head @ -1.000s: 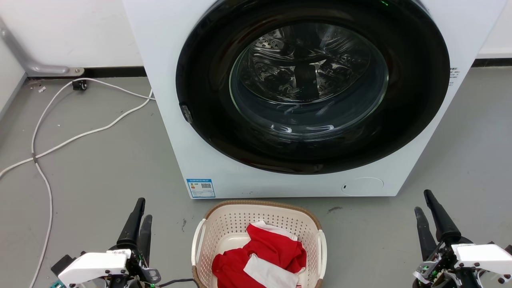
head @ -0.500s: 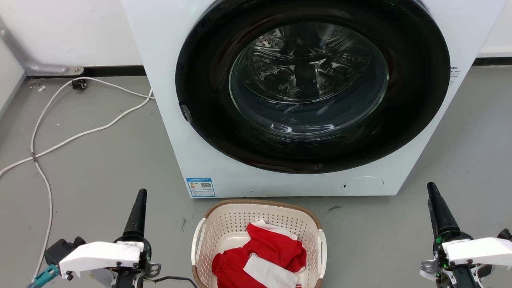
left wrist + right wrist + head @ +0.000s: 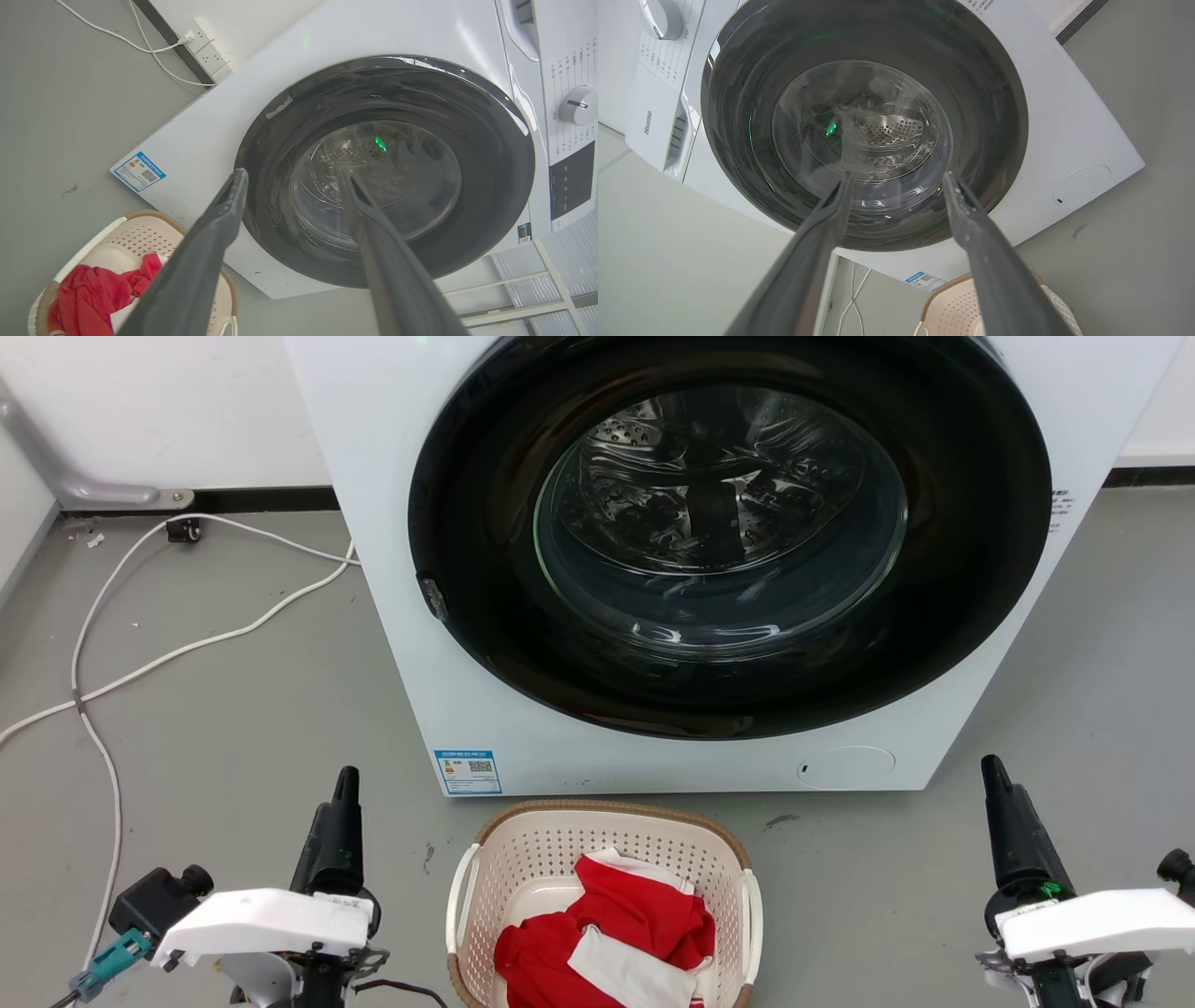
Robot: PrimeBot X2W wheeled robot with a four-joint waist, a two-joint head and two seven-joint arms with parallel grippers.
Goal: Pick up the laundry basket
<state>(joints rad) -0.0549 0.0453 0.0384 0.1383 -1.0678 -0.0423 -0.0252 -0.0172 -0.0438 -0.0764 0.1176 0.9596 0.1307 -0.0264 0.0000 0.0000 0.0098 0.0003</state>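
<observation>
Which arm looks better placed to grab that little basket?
Left, slightly: in the head view the left gripper stands nearer the laundry basket than the right gripper does. Both are open and empty.

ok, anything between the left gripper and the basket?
No obstacle. The head view shows just floor between the left gripper and the basket, with one small dark scuff on it.

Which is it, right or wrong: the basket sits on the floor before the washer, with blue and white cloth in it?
Wrong in one point: the cloth is red and white, not blue and white, as the head view shows. The basket does sit on the floor before the washer.
</observation>
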